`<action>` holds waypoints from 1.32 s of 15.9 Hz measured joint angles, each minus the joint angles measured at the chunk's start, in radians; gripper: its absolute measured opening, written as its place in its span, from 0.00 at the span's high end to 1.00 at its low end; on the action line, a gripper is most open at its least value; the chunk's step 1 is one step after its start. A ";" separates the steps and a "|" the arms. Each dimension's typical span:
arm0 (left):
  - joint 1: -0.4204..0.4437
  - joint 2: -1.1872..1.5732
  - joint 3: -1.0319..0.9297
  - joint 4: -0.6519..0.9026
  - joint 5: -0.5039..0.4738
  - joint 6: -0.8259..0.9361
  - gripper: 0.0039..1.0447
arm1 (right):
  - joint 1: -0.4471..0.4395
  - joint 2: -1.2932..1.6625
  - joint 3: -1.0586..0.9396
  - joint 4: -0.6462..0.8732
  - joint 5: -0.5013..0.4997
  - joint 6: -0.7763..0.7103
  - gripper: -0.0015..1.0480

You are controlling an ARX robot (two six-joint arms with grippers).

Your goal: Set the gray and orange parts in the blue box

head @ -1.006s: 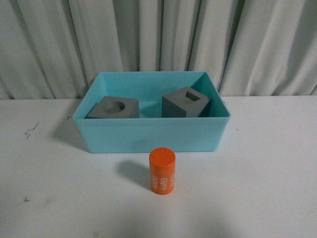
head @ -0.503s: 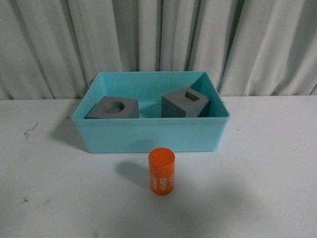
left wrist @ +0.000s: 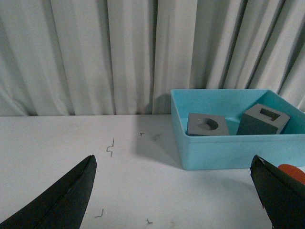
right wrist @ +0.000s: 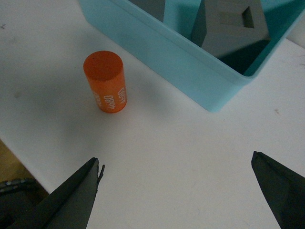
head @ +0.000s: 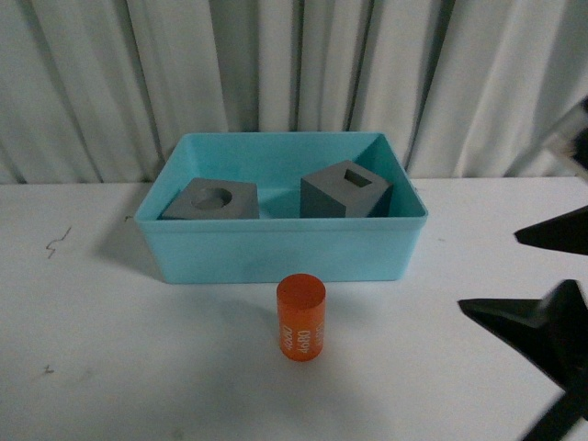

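Left gripper [left wrist: 172,160] is spread wide with nothing between the fingers [left wrist: 66,200]. White table [left wrist: 57,138] has small dark scuffs [left wrist: 110,148], with a curtain [left wrist: 95,57] at the far side. Blue box [left wrist: 219,152] sits ahead to the right. Inside it are the round-recess gray cube [left wrist: 207,125] on the left and the square-recess gray cube [left wrist: 263,118] on the right. Orange cylinder [left wrist: 291,171] sits near the box's near wall, mostly hidden by a finger.

Robot lab test bench, staged setup: plain white table [head: 101,367], pleated pale curtain [head: 276,64] hung as backdrop, only props on it are a blue box [head: 276,250] and a digit-stamped orange cylinder [head: 301,317].
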 joint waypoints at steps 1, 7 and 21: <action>0.000 0.000 0.000 0.000 0.000 0.000 0.06 | 0.029 0.077 0.043 0.027 0.020 0.002 0.06; 0.000 0.000 0.000 0.000 0.000 0.000 0.06 | 0.163 0.296 0.174 0.069 0.039 0.054 0.06; 0.000 0.000 0.000 0.000 0.000 0.000 0.06 | 0.322 0.594 0.460 0.036 0.106 0.103 0.06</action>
